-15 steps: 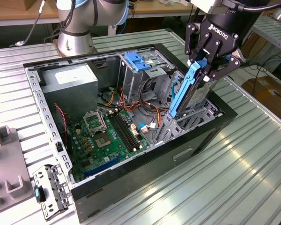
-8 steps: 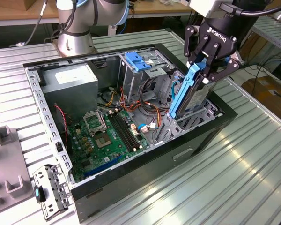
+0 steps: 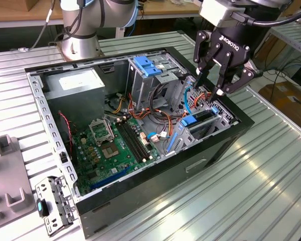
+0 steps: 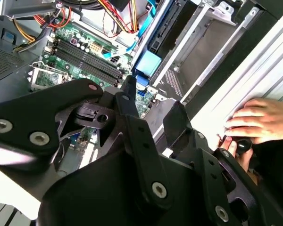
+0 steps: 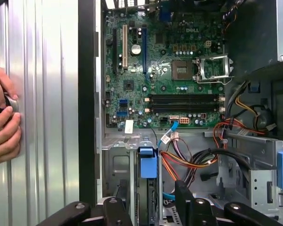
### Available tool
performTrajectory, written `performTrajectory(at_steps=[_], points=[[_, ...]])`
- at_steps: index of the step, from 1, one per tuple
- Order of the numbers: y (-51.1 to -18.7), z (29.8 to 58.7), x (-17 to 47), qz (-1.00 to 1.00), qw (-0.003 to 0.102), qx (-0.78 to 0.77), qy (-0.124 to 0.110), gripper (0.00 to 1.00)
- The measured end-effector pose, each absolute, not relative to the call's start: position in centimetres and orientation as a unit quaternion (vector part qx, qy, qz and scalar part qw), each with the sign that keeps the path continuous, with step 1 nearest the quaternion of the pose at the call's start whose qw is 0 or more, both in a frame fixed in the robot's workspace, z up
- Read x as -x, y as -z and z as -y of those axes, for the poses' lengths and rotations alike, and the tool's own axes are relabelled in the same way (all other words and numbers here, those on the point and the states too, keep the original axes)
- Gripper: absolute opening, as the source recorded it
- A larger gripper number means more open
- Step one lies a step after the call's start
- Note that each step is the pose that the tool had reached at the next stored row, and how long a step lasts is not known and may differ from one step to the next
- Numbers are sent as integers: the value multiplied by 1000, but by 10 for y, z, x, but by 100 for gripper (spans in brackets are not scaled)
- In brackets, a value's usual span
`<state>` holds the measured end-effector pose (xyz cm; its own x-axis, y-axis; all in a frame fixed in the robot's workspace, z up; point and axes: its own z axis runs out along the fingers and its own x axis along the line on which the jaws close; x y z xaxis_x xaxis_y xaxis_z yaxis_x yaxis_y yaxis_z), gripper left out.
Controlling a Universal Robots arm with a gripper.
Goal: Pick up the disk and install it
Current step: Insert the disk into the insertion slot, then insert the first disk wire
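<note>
- Ribbed metal table [image 3: 271,170]: carries the open computer case [image 3: 140,201].
- Case: circuit board [image 3: 118,145] toward the exterior view's left, drive cage [image 3: 206,134] at its right end.
- Gripper [image 3: 209,86]: hovers over the cage, fingers spread, holding nothing.
- Disk [image 3: 199,117]: stands on edge in the cage, just below the gripper, apparently untouched.
- First wrist view: fingers [image 5: 184,200] sit either side of the disk's thin edge. Its long axis runs along the gap between them.
- Person's hand [image 5: 2,127]: resting on the table beside the case.
</note>
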<state>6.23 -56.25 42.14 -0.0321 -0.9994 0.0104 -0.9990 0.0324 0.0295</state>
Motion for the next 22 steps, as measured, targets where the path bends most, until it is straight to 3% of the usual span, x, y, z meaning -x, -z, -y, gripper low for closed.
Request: performTrajectory(at_steps=[2,4,8,9,10,22], points=[[-417,563,-62,718,14,-696,7,43],[-413,563,-62,718,14,-696,7,43],[-405,563,-62,718,14,-696,7,18],[-403,563,-62,718,14,-696,7,18],[-400,563,-62,718,14,-696,7,12],[-383,562,-66,716,14,-698,7,11]])
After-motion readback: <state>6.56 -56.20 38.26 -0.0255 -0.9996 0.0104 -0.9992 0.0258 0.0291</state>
